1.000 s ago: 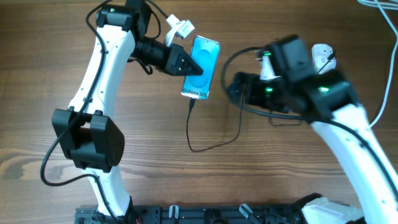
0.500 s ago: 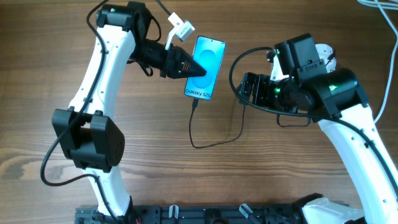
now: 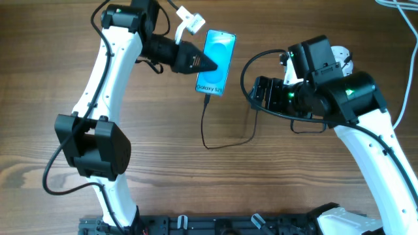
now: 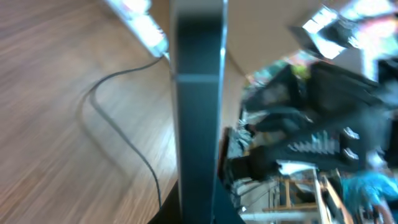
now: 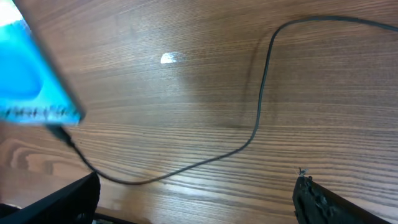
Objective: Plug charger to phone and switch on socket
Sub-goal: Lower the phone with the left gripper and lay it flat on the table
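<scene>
Glowing teal, the phone sits near the top middle of the wooden table in the overhead view. Its dark lettering with the word "Galaxy" is at the lower end. The left gripper reaches in from the left, and its dark fingers are clamped on the phone's left long side. In the left wrist view, which is badly blurred, the phone shows only as a dark vertical bar, seen edge-on.

The charger, a thin black cable, meets the phone's bottom edge with its small plug tip. From there it drops toward the front of the table, bends right in a loose loop and climbs toward the right arm. The right wrist view shows the phone's blue corner at upper left. In that view the charger trails from the plug across the wood grain.

The right gripper hovers to the right of the phone, well apart from it, jaws spread wide and holding nothing. The socket is a white shape behind the right arm, mostly hidden by it. A thicker white cable crosses the far right corner.
</scene>
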Controlling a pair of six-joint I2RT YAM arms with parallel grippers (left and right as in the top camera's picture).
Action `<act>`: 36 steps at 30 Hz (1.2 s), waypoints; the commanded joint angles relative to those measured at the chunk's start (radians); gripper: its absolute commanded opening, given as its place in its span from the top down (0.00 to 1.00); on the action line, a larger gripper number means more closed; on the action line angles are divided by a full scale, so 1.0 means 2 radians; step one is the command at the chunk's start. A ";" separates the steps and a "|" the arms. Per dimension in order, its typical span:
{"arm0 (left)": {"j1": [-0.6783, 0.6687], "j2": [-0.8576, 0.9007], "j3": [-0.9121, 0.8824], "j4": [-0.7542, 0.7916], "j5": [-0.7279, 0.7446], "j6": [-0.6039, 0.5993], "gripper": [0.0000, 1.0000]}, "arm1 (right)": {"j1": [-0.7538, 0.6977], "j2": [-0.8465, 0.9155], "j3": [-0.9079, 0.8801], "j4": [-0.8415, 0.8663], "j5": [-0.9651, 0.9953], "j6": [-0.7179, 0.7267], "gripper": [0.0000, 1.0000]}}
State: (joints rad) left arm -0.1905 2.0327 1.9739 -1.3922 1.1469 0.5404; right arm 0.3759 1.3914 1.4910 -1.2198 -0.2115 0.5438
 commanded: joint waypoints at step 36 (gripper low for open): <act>-0.037 0.159 -0.022 0.104 -0.193 -0.289 0.96 | -0.002 0.005 -0.001 -0.002 -0.007 -0.010 0.00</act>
State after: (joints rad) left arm -0.2626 2.3283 1.9343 -1.1954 0.7506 -0.0330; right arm 0.3759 1.3914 1.4910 -1.2205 -0.2169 0.5438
